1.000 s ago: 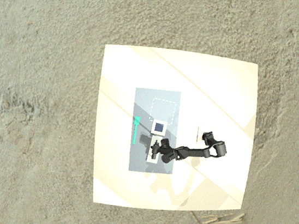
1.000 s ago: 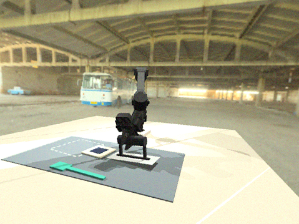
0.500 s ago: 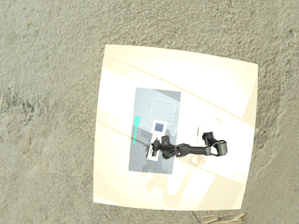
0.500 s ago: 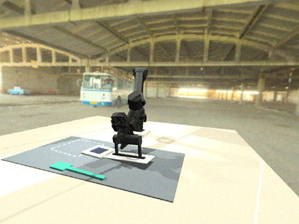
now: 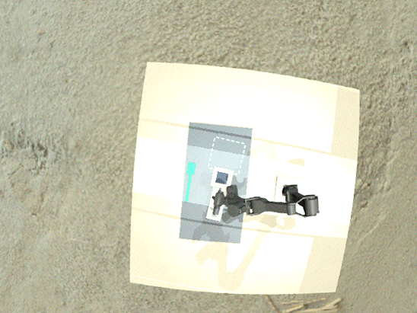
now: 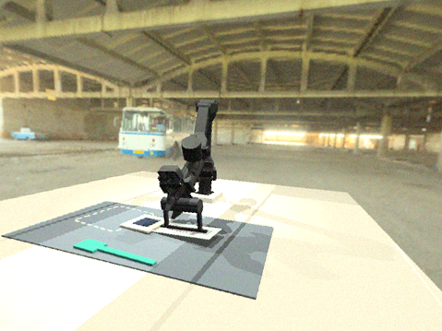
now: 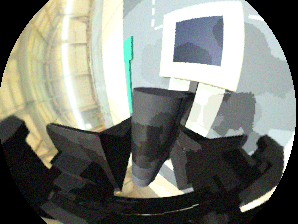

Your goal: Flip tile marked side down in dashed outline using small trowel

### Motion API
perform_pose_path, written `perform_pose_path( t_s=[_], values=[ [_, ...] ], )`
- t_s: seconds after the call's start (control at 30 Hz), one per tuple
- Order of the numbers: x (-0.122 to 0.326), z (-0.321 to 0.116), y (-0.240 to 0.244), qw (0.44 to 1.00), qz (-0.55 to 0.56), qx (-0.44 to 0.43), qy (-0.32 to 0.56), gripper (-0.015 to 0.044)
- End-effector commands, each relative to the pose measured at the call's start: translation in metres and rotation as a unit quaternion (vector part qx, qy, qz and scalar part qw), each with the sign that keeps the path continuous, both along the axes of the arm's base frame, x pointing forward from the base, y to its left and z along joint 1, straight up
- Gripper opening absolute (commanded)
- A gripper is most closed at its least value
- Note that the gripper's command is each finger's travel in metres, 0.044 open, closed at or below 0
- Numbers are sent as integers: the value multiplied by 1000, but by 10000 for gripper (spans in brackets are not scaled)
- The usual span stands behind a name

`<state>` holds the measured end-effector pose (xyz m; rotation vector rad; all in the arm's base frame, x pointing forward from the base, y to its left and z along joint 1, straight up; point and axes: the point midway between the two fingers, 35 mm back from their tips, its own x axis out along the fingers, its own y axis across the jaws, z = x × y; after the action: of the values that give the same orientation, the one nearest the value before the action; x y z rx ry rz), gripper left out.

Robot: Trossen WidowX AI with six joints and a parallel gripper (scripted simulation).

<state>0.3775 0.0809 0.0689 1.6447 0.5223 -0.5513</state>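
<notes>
The tile (image 5: 222,177) (image 6: 142,224) (image 7: 198,41) lies on the mat with its dark blue marked square facing up. It is almost wholly outside the dashed outline (image 5: 231,140), at that outline's near edge. My gripper (image 5: 221,200) (image 6: 179,204) (image 7: 150,119) is shut on the thick dark handle of the trowel. The trowel's white blade (image 5: 210,215) (image 6: 212,232) (image 7: 206,110) points at the tile, its front end at the tile's edge. How far the blade reaches under the tile is hidden. A shadow beneath its rear end suggests it is slightly raised.
A teal flat paddle (image 5: 188,185) (image 6: 125,255) (image 7: 128,52) with a thin handle lies on the grey mat (image 5: 190,230) (image 6: 246,282), near its long edge, beside the tile and trowel. The arm reaches over the mat from its base. Shadows cross the pale table (image 5: 164,256) (image 6: 330,311).
</notes>
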Motion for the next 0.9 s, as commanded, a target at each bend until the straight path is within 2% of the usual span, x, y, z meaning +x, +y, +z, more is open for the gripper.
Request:
perform_pose_path(
  t_s=[0.0, 0.23, 0.87],
  values=[
    [-1, 0, -7, 1000, -4, -5, -1, 0],
    [-1, 12, -2, 999, -5, -53, 2, 0],
    [-3, 49, -31, 998, -5, -56, 2, 0]
  ],
)
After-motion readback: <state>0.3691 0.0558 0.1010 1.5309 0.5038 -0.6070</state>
